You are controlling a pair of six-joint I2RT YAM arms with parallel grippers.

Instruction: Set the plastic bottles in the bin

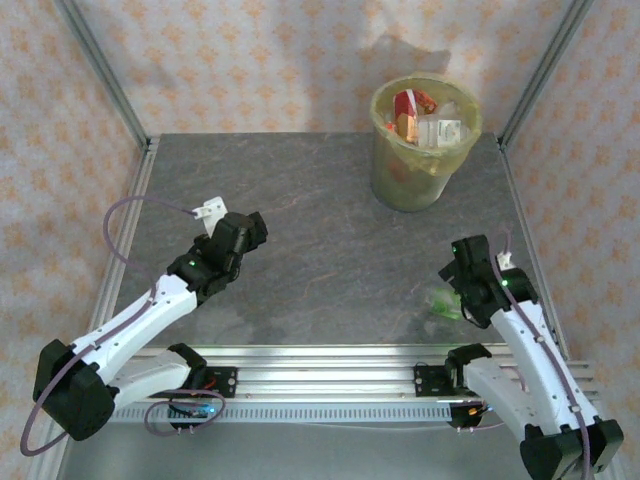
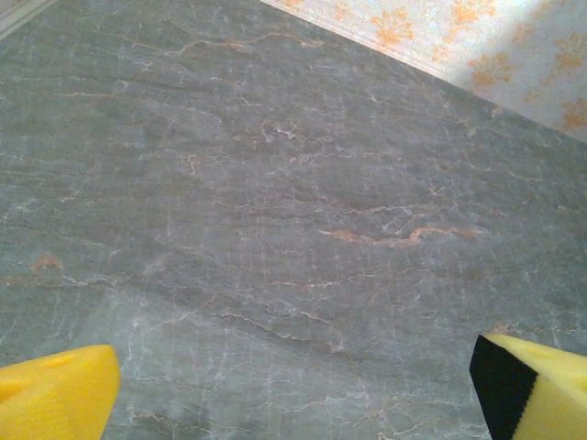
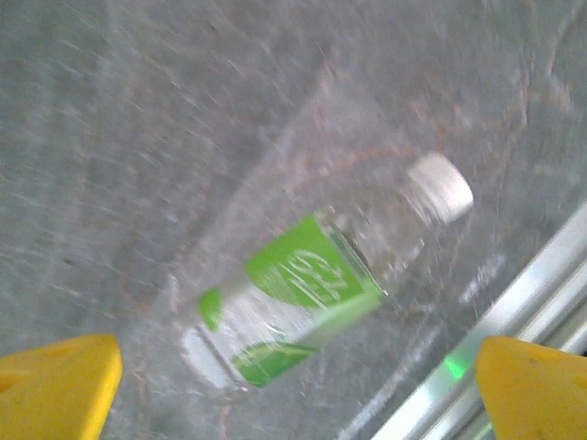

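A clear plastic bottle [image 3: 312,284] with a green label and a white cap lies on its side on the grey table, close to the near rail. My right gripper [image 3: 298,385] hovers over it, open, its yellow fingers wide on either side and not touching it. From above, this bottle [image 1: 441,303] shows as a green patch just left of the right gripper [image 1: 456,276]. The pale yellow-green bin [image 1: 410,185] stands at the back right with red and white packets [image 1: 425,118] inside. My left gripper [image 2: 293,385] is open over bare table at the left [image 1: 243,233].
An aluminium rail [image 1: 330,365] runs along the near edge, and it also shows right beside the bottle as a bright rail [image 3: 518,307]. Metal frame posts [image 1: 105,70] and patterned walls close in the sides and back. A lilac cable [image 1: 130,215] loops off the left arm.
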